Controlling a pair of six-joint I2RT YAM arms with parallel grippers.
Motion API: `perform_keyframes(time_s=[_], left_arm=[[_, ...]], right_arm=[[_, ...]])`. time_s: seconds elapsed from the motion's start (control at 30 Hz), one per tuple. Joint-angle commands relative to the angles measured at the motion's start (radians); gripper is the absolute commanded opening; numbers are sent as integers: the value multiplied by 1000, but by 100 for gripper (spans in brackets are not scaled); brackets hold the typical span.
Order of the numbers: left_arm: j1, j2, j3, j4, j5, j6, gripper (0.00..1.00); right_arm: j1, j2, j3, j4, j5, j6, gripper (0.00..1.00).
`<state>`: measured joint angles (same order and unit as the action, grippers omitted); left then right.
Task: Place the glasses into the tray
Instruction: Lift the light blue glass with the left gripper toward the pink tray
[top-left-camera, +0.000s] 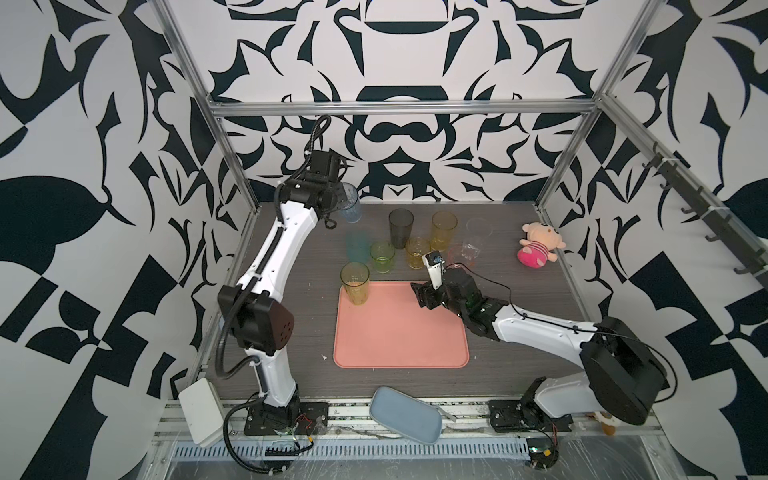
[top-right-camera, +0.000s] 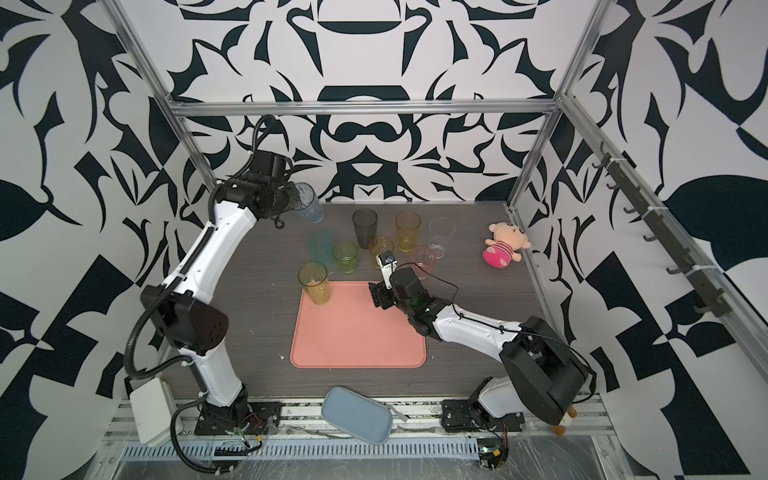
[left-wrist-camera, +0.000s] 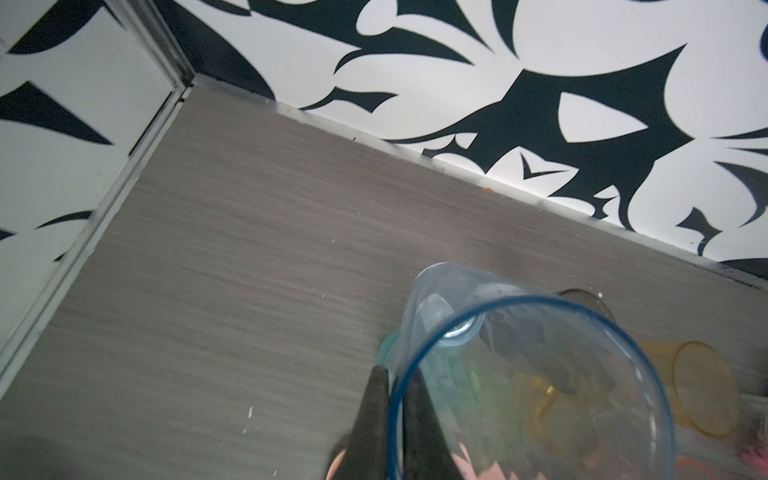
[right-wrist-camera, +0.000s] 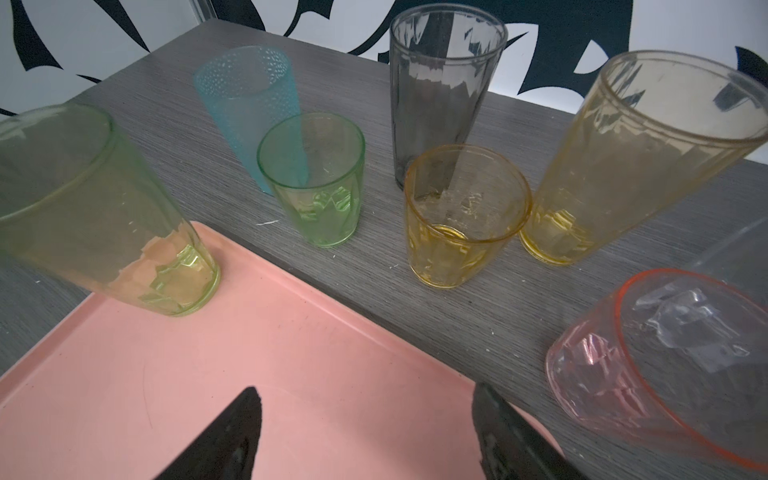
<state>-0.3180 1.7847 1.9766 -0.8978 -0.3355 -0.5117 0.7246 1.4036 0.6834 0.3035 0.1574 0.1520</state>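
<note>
Left pincer (left-wrist-camera: 395, 374) pinches the blue glass (left-wrist-camera: 540, 374) by its rim; right pincer (right-wrist-camera: 368, 390) spread over tray (right-wrist-camera: 249, 332).

The left gripper (left-wrist-camera: 397, 374) is clamped on the rim of the blue glass (left-wrist-camera: 519, 395): one dark finger (left-wrist-camera: 370, 415) lies outside the wall, the other inside. The glass is tilted, mouth toward the camera. Taking the fingers' direction as 12 o'clock, the corner of the grey table (left-wrist-camera: 228, 270) lies at 11 o'clock, a smoky grey tumbler (left-wrist-camera: 582, 297) at 2 o'clock and an amber tumbler (left-wrist-camera: 702, 386) at 3 o'clock.
</note>
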Motion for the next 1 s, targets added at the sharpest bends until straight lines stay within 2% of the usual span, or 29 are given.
perform_keyframes(time_s=[0.0, 0.33, 0.4, 0.97], left_arm=[[6, -118, -80, -39, -47, 6, 0], [6, -347, -197, -172, -95, 22, 0], [6, -381, -213, -210, -105, 25, 0], [5, -568, -368, -488, -174, -1, 0]], right_arm=[[6, -33, 28, 9, 26, -16, 82], [6, -38, 28, -2, 25, -15, 82], [6, -34, 32, -4, 64, -17, 82], [6, 3, 67, -43, 78, -9, 82]])
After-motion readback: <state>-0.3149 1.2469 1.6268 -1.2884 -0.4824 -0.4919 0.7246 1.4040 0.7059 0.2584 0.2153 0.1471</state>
